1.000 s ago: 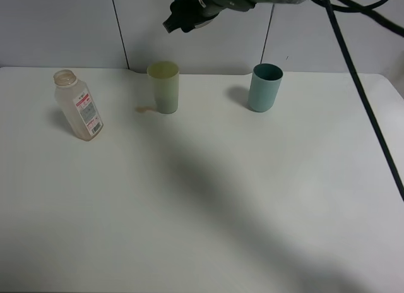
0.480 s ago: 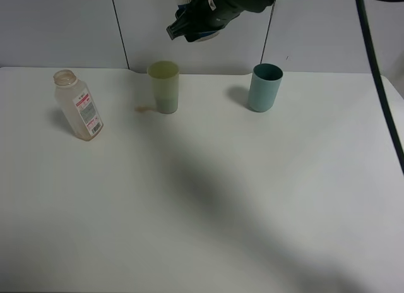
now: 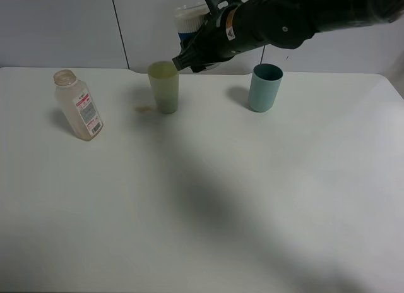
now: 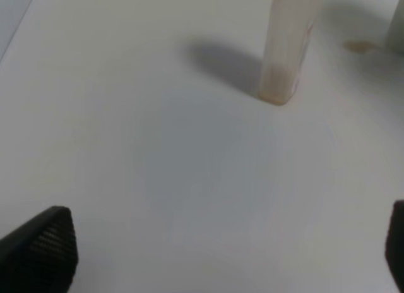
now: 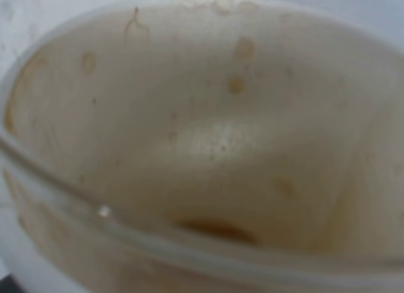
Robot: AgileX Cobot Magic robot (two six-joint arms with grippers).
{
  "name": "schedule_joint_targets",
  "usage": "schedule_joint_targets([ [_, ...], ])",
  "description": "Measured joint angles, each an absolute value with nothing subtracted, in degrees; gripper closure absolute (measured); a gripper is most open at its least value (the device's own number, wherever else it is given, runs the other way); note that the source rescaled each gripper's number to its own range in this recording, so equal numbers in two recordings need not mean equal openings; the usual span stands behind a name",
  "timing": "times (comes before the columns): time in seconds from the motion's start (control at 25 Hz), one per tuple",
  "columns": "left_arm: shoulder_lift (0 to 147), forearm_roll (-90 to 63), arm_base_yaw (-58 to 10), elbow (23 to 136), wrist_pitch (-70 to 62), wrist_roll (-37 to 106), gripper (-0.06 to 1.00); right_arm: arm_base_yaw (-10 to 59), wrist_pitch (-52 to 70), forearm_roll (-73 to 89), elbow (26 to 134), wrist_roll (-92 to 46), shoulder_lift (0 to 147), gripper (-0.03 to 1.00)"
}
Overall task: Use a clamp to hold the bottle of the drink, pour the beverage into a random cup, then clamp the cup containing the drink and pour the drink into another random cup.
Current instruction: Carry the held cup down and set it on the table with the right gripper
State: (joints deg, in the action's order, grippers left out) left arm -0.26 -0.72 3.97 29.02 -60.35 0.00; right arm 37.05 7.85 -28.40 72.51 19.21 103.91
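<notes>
The clear, uncapped drink bottle (image 3: 77, 105) stands at the left of the white table; it also shows in the left wrist view (image 4: 290, 47). A yellow-green cup (image 3: 163, 86) and a teal cup (image 3: 264, 86) stand upright at the back. My right gripper (image 3: 201, 35) is shut on a white cup with a blue band (image 3: 189, 19), held in the air just behind and right of the yellow-green cup. The right wrist view looks into this cup (image 5: 208, 148), stained, with a little brown drink. My left gripper (image 4: 214, 255) is open and empty, short of the bottle.
A small brown spill (image 3: 142, 108) lies on the table (image 3: 208, 198) left of the yellow-green cup, also seen in the left wrist view (image 4: 358, 47). The grey back wall (image 3: 63, 28) runs close behind the cups. The right arm (image 3: 297, 18) hangs over the teal cup.
The right arm has come down and forward from the top edge, bringing the white cup into view close to the yellow-green cup's rim. Bottle and the two standing cups have not moved.
</notes>
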Motion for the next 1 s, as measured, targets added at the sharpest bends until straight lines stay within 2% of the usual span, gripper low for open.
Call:
schedule_joint_targets([
  [0.4,-0.26,-0.72,3.97,29.02,-60.35,0.0,-0.04,37.05,6.45,-26.44,58.64,13.48,96.81,0.97],
  [0.48,-0.26,-0.72,3.97,29.02,-60.35,0.0,-0.04,37.05,6.4,-26.39,53.04,13.06,93.73,0.97],
  [1.0,-0.26,-0.72,3.97,29.02,-60.35,0.0,-0.04,36.51,7.17,-24.69,42.83,8.05,89.24,0.97],
])
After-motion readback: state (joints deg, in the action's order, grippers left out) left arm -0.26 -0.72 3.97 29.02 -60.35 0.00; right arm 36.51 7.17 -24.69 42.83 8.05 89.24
